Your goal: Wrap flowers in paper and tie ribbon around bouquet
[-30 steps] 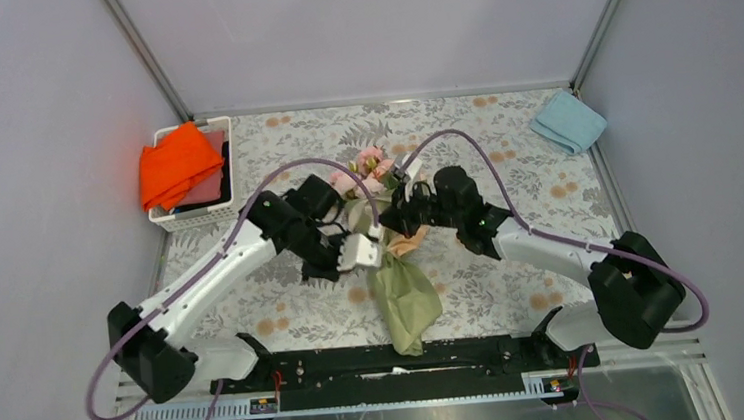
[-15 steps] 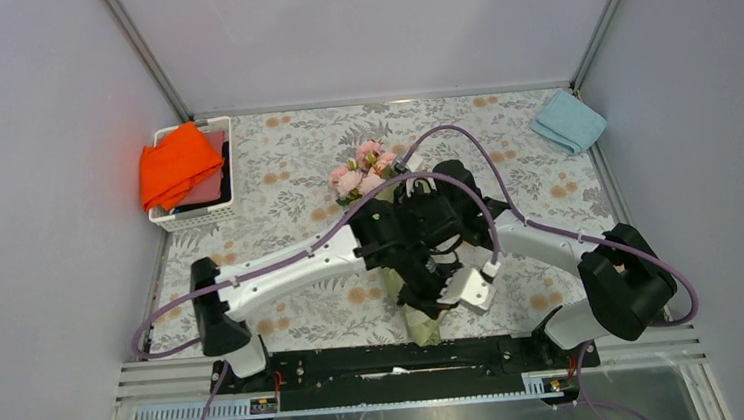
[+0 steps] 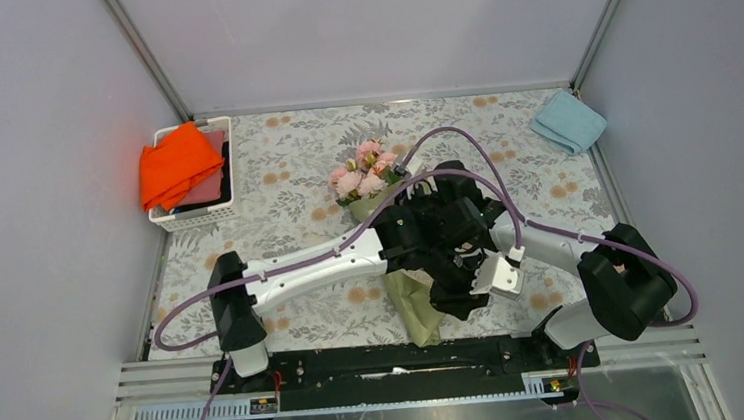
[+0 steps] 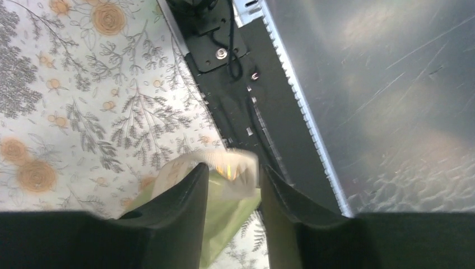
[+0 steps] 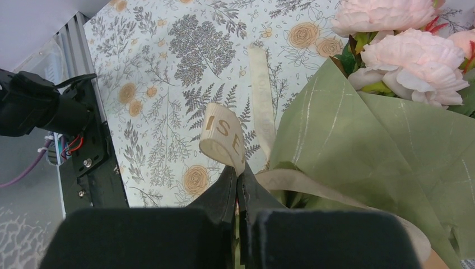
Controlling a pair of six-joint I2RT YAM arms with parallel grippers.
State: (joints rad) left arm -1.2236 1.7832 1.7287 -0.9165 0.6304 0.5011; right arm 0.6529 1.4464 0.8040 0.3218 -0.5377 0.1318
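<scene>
Your left pincer stands partly apart, with a blurred cream end of the ribbon between its fingers. You cannot tell whether either finger touches it. Your right pincer is pressed tight on a lettered loop of the same ribbon, just beside the olive paper. From above that grip is hidden: the left arm crosses over the bouquet and covers the right wrist, so only the wrist views show you the ribbon. The bouquet lies on the table between the arms, its blooms away from the bases and its tip near the front rail. The right wrist view shows three blooms, two cut by the edges; from above they merge. There is one orange cloth in one white basket, and one blue cloth.
</scene>
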